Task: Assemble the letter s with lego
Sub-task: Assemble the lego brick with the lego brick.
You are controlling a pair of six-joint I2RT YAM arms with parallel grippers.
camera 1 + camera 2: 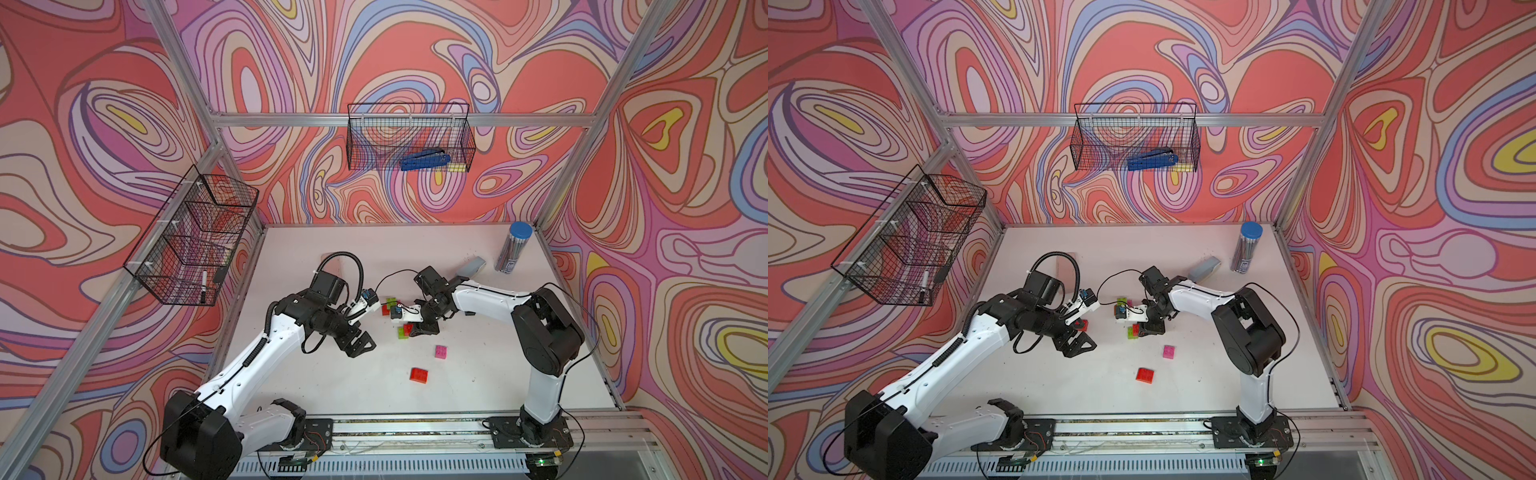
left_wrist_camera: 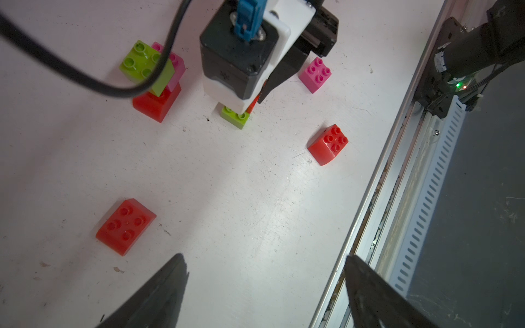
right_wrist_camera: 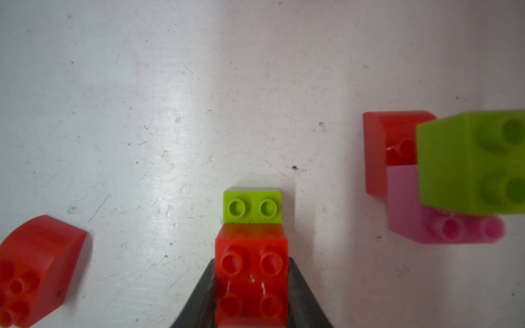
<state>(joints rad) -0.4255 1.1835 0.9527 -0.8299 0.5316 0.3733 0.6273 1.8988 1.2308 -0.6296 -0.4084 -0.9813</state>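
My right gripper (image 3: 252,295) is clamped on a translucent red studded plastic brick (image 3: 251,255), which overlaps a lime green studded brick (image 3: 252,206) on the white table (image 1: 478,374), near the centre in both top views. My left gripper (image 2: 264,257) hangs wide open and empty just left of them. A loose pink studded brick (image 1: 441,351) and a loose red brick (image 1: 417,374) lie lower in the frame.

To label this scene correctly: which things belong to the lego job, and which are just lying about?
Job: red brick in the right gripper; adjoining lime green brick; red-pink-green stack; loose pink brick; two loose red bricks.
Lying about: grey stapler; blue-lidded tube; blue tool in wire basket; marker.
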